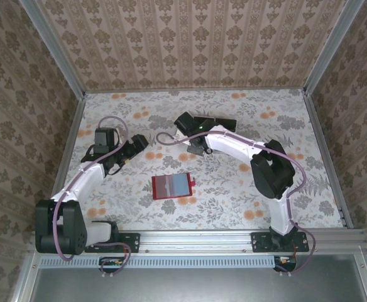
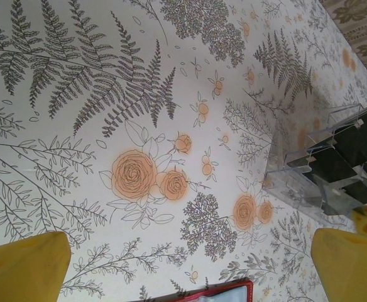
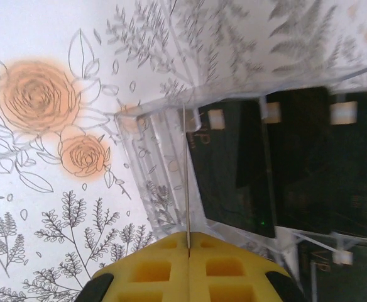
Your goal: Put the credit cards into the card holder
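Right claw [image 3: 188, 242]: yellow fingers pinched fully together on a thin sheet [image 3: 185, 170] seen edge-on. It's likely one card, but you can't confirm that. Other credit cards [image 3: 296, 163] stand in the clear tray [image 3: 152, 182] at 1 o'clock, upright so their edges are grabbable. Right arm [image 1: 240, 148] is elbowed out, wrist pitched down. Card holder [image 1: 171, 186] lies open mid-desk [image 1: 234, 195], at 7 o'clock from that wrist. Left claw [image 2: 188, 261] gapes wide and empty, raised above the desk to the holder's left, probably to steady it.

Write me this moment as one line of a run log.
left gripper: open, above table | right gripper: shut at clear tray, thin edge between closed jaws | credit cards: in clear tray | card holder: open on table
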Controlling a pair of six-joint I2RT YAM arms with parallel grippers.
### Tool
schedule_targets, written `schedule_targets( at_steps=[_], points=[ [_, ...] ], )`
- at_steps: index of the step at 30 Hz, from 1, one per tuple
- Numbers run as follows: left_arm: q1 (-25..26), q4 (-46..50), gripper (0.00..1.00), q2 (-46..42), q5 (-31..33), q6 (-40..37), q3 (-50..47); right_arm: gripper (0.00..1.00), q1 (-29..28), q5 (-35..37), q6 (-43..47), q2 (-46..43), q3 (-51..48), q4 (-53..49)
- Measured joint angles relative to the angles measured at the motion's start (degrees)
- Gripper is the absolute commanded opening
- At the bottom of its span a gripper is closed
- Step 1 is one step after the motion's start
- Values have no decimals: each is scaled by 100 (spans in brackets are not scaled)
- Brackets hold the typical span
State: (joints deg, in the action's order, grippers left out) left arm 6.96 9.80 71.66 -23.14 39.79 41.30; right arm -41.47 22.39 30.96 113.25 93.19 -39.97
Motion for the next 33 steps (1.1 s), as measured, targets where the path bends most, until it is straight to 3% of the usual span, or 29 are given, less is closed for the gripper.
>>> schedule_targets(
  at_steps=[8,15,23,33],
  points=[
    [0,96,100,-57,0,-20,-11,0,-400,81,-586,-562,245,-37],
    [26,525,100,-745,129,-160,-369,0,-999,-426,-2190,-1233,55,-184],
    [542,1272,100,-1545,732,-365,-826,0,-1143,-1825,-4500,-2417,-1845,868],
    [1408,1792,100,-1821,1690,-393,-1056,0,-1062,-3099,-6509,-2439,-3432,2638]
  ],
)
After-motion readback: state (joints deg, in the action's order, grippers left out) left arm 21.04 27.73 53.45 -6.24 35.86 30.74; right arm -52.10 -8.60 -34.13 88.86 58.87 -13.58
